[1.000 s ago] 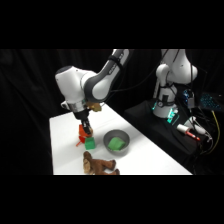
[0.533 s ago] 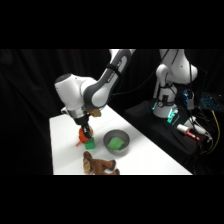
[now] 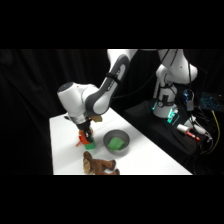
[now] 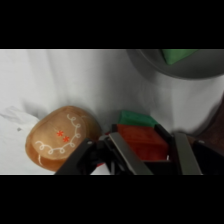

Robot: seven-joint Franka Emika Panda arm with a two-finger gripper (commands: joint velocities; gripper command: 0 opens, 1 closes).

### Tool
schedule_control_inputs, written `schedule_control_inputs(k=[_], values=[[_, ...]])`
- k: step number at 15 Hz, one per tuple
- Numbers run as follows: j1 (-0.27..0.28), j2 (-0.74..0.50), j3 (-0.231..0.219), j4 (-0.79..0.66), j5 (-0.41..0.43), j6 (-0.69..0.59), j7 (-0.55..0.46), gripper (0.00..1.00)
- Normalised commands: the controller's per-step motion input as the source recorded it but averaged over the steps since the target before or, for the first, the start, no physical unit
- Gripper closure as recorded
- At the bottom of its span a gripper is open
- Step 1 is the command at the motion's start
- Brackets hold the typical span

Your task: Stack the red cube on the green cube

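While one red cube [image 4: 141, 141] sits between the two fingers [image 4: 124, 154] of the hand [image 4: 150, 155], its lower part lies over the one green cube [image 4: 136, 118], whose green top edge shows just behind it in the wrist view. The hand is closed on the red cube, one finger at each side of it. From the side, the red cube [image 3: 82, 138] appears just above and touching the green cube [image 3: 90, 146], both under the hand [image 3: 86, 135] at the near left part of the white surface [image 3: 145, 160].

Just beside the cubes in the wrist view lies one round brown-orange toy [image 4: 62, 137] with white curly lines and two small red marks on it. It rests on the surface, close to the left finger. In the side view the brown toy figure [image 3: 100, 165] lies near the front edge of the surface, a little apart from the cubes.

One grey bowl [image 3: 116, 141] stands to the right of the cubes, near but apart from them, and it holds one larger green block [image 3: 118, 144]. In the wrist view the bowl's rim [image 4: 175, 70] and the green block [image 4: 175, 55] show at the upper right.

One white arm [image 3: 107, 85] reaches down over the surface.
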Motion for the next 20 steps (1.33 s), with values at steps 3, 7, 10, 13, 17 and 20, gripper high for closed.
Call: schedule_control_inputs(k=[3, 7, 10, 13, 17, 20], values=[[-0.016, 0.04, 0.029, 0.09, 0.031, 0.04, -0.08, 0.08], [-0.013, 0.01, 0.026, 0.09, 0.033, 0.0, -0.07, 0.0], [-0.006, -0.02, 0.015, 0.09, 0.02, -0.07, -0.07, 0.0], [0.003, -0.09, -0.008, 0.09, -0.007, -0.14, -0.06, 0.0], [0.026, -0.18, -0.042, 0.08, -0.064, -0.22, -0.03, 0.0], [0.042, -0.25, -0.051, 0.06, -0.106, -0.3, -0.01, 0.0]])
